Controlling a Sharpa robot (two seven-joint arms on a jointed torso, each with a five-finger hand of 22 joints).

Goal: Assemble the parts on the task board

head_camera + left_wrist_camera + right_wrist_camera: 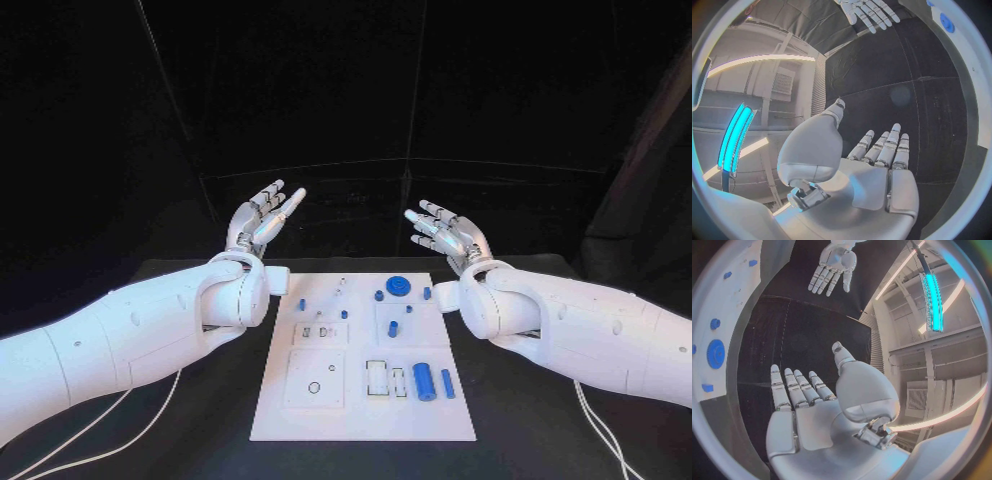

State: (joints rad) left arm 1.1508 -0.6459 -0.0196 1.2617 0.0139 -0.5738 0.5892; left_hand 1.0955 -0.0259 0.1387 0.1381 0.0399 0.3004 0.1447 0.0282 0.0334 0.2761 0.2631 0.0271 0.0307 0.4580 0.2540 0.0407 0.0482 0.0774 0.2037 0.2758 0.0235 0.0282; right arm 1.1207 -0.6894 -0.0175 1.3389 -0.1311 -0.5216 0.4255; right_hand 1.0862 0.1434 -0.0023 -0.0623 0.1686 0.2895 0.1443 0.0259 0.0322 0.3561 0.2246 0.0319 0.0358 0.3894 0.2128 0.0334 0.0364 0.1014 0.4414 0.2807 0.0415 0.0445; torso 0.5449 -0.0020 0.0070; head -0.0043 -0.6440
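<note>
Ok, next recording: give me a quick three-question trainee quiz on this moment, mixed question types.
1. True or false: the left hand holds a blue part.
2. Multiple choice: the large blue gear lies on the task board at A) its far edge, nearer the right hand; B) its near edge; C) off the board, on the black table.
3. Fill in: the blue cylinder lies in the board's near half, on the robot's ____ side.

Key: 1. False; both hands are raised with their fingers apart, holding nothing. 2. A. 3. right.
</note>
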